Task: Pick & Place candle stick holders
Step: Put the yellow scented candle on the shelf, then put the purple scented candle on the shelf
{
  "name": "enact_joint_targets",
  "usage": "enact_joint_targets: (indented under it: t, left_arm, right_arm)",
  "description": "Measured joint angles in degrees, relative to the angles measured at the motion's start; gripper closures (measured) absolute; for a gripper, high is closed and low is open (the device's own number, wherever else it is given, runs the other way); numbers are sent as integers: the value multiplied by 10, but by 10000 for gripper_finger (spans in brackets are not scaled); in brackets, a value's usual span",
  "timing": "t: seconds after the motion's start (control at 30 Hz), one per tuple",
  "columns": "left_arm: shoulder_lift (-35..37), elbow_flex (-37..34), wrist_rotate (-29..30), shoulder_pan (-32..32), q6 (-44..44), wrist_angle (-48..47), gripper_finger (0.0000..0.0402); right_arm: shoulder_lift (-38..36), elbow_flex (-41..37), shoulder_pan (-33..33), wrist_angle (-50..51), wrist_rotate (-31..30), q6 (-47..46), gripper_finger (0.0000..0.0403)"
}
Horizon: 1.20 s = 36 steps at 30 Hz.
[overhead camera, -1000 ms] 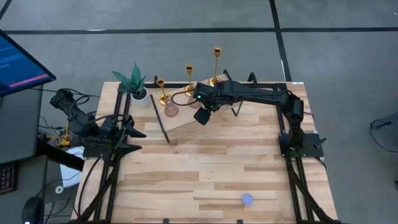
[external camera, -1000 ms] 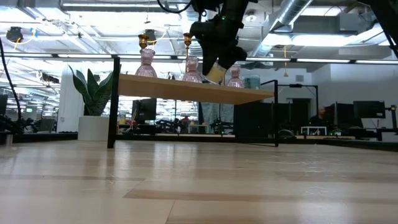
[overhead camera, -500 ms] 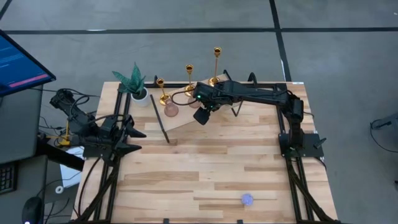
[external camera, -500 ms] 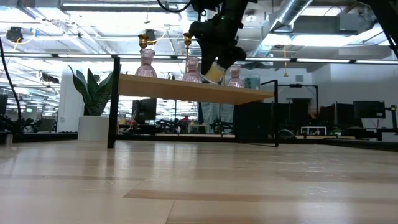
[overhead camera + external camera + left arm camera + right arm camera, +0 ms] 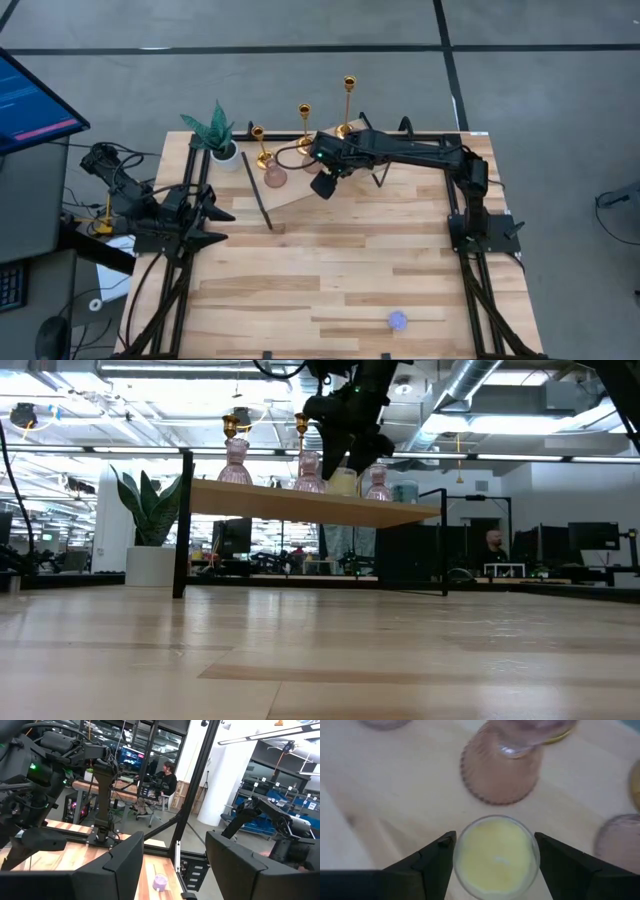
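The wooden table [image 5: 330,270] fills the high view, and at its far side sits the raised wooden shelf [image 5: 300,506] on dark legs. The right arm reaches across to that shelf. Its right gripper [image 5: 322,185] hangs above the front edge of the shelf, fingers [image 5: 432,862] spread to either side of a small yellow round light [image 5: 496,854]; a sliver of space shows on each side, so the fingers stand apart from the glass rather than pinching it. In the low view the yellow light [image 5: 343,482] sits on the shelf directly under the gripper.

Just beyond the gripper, a dusty-pink holder [image 5: 501,767] stands on the shelf. Two more pink holders [image 5: 235,463] [image 5: 377,483] flank it. Behind them, farther from the gripper, rise the three gold candlesticks [image 5: 304,125], of differing heights.

Off to the gripper's side, past the shelf end, stands the green potted plant [image 5: 218,135].

The left gripper [image 5: 175,865] waits at the table's left edge, fingers apart, nothing between them.

Well away, near the table's front edge, sits a small lavender round light [image 5: 397,321].
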<state>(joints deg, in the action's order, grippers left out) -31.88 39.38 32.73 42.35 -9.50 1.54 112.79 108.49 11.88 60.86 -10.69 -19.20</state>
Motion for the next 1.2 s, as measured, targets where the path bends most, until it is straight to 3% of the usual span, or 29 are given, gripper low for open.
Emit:
enact_joint_targets:
  t: [0.2, 0.43, 0.63, 0.93, 1.2]
  left_arm:
    - [0, 0, 0, 0, 0, 0, 187]
    - [0, 0, 0, 0, 0, 1, 187]
    - [0, 0, 0, 0, -15, 1, 187]
    - [0, 0, -13, 0, -15, -2, 187]
    - [0, 0, -21, 0, -13, -2, 187]
  right_arm:
    - [-8, 0, 2, 3, -56, 3, 146]
    - [-34, 2, -14, 18, -53, 3, 146]
    - [-116, 13, -81, 92, -62, -39, 147]
    - [-212, -18, -311, 265, -134, -348, 147]
    - [-155, -150, -554, 254, -132, -663, 141]
